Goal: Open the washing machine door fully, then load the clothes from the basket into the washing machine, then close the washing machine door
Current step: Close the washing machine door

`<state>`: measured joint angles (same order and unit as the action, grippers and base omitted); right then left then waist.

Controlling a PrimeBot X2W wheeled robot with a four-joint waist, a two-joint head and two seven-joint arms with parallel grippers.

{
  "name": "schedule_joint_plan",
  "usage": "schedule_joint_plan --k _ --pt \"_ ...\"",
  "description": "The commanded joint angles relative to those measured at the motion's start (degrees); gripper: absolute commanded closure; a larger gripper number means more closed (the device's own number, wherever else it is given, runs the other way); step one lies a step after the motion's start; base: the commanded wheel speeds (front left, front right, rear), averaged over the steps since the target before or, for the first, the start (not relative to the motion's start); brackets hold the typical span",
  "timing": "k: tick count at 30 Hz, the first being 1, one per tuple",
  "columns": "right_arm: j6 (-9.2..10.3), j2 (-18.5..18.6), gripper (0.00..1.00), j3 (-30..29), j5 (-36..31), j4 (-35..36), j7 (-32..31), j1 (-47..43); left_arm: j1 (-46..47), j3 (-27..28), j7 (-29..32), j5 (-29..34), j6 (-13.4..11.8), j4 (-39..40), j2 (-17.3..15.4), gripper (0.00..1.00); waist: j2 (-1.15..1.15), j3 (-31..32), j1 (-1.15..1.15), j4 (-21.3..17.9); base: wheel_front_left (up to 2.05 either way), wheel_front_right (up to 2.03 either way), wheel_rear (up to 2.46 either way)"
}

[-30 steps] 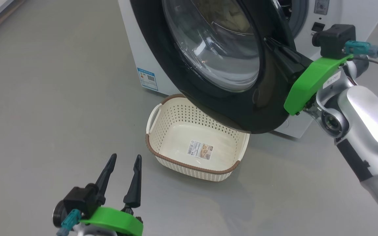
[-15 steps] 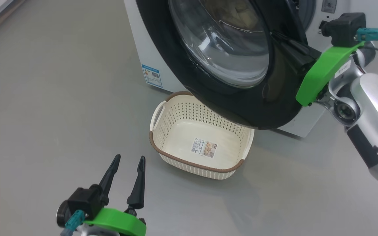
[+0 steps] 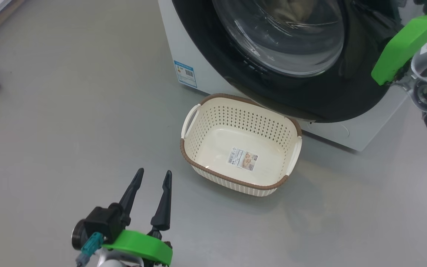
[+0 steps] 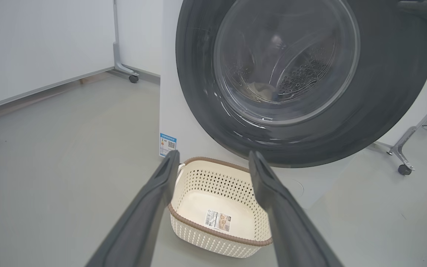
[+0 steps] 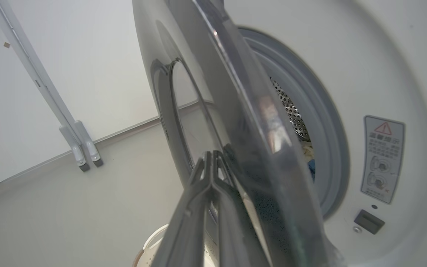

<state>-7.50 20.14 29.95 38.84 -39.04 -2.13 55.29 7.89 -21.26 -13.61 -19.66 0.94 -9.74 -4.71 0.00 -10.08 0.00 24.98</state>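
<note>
Centrally, the basket (image 3: 243, 116) stood upright on the grey floor (image 3: 69, 129) at the foot of the washing machine (image 3: 182, 52), its far rim just under the lower edge of the washing machine door (image 3: 310, 96); a printed sticker (image 3: 243, 159) lay on its bare bottom. The door stood swung partly out from the grey gasket (image 5: 334, 144), a gap showing at its free edge. Inside the drum (image 5: 291, 107) lay the clothes (image 5: 307, 151), pale and blue fabric, visible through that gap and dimly through the glass bowl (image 3: 284, 37). At the door, the right gripper (image 5: 210, 155) had its fingers pressed together, pinching nothing, and lay close along the glossy outer rim; whether it touched the rim could not be told. Over the floor on the basket's near left side, apart from it, the left gripper (image 3: 155, 171) hung with fingers spread wide and empty, pointing toward the machine
</note>
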Motion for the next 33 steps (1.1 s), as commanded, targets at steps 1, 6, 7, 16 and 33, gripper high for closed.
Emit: schedule_joint_plan --k 1,6,7,16,33 --pt "0.01 1.29 1.00 -1.16 0.16 -0.53 -0.05 3.32 2.24 1.28 -0.67 0.08 -0.16 1.21 -0.25 0.00 0.00 -0.56 0.00 0.82 0.00 0.00 0.00" --pt "0.01 2.03 1.00 -3.72 -1.87 -7.95 1.52 8.18 3.58 0.58 -1.02 -0.20 0.23 0.60 0.34 0.00 0.00 -2.16 0.00 2.99 0.00 0.00 0.00" --pt "0.01 1.98 1.00 -4.23 -2.22 -9.14 2.07 9.02 3.74 0.52 -1.07 -0.36 0.31 0.45 0.44 0.00 0.00 -2.35 0.00 3.29 0.00 0.00 0.00" --pt "0.01 1.10 1.00 -9.62 -5.21 -21.11 8.86 14.35 3.74 0.38 -1.31 -0.39 0.46 -0.67 0.84 0.00 0.00 -2.47 0.00 4.71 0.00 0.00 0.00" --pt "0.01 -3.91 1.00 -5.09 0.49 -19.23 7.99 10.52 3.17 1.48 -1.38 0.18 0.39 -1.27 0.72 0.00 0.00 0.74 0.00 3.44 0.00 0.00 0.00"
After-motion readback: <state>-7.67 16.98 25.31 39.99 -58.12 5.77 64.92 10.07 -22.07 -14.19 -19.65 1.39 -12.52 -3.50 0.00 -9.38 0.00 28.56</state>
